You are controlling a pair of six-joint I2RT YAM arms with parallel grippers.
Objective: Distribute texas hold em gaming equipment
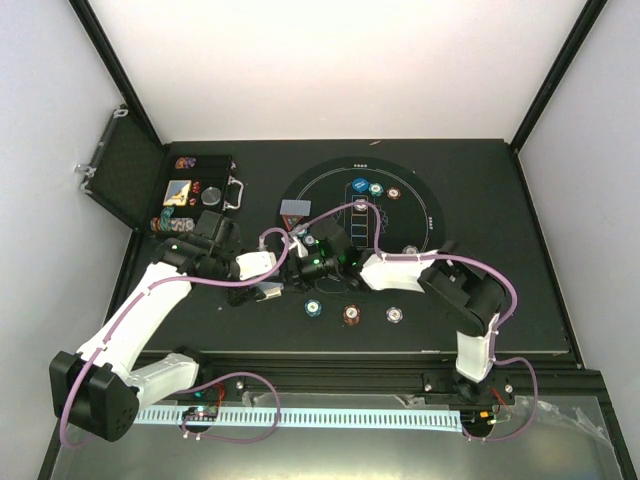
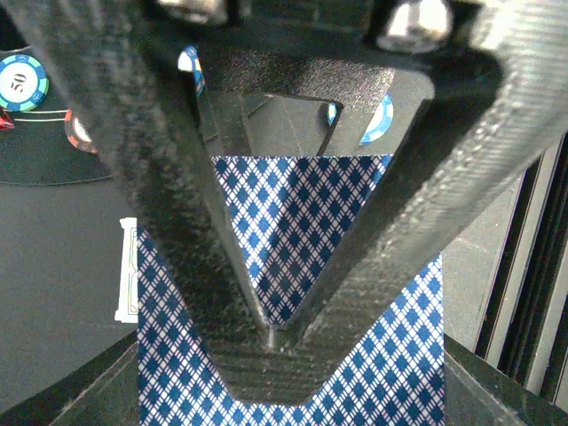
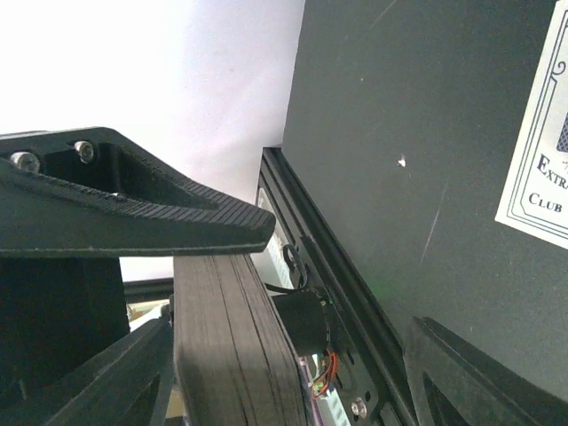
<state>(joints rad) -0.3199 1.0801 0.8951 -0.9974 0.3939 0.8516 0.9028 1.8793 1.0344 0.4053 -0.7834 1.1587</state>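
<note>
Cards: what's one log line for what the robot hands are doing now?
right gripper: shut on card deck | left gripper: shut, tips over blue-backed card | both by round mat's near-left edge

Overhead; wrist views hard against cards (image 2: 293, 240)

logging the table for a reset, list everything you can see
table: 1, black, under everything
case: 1, black, open, far left, chips inside
mat: 1, round, black with white lines, centre
far chips: 3, blue, teal, red-brown, on mat
near chips: 3, teal, red-brown, white, row in front of mat
card stack: 1, grey-blue, at mat's left edge
printed card: 1, white face, on dark surface
deck: 1, edge-on, held
card: at least 1, blue-diamond back, held
left gripper: 1, black, shut on card
right gripper: 1, black, shut on deck
</note>
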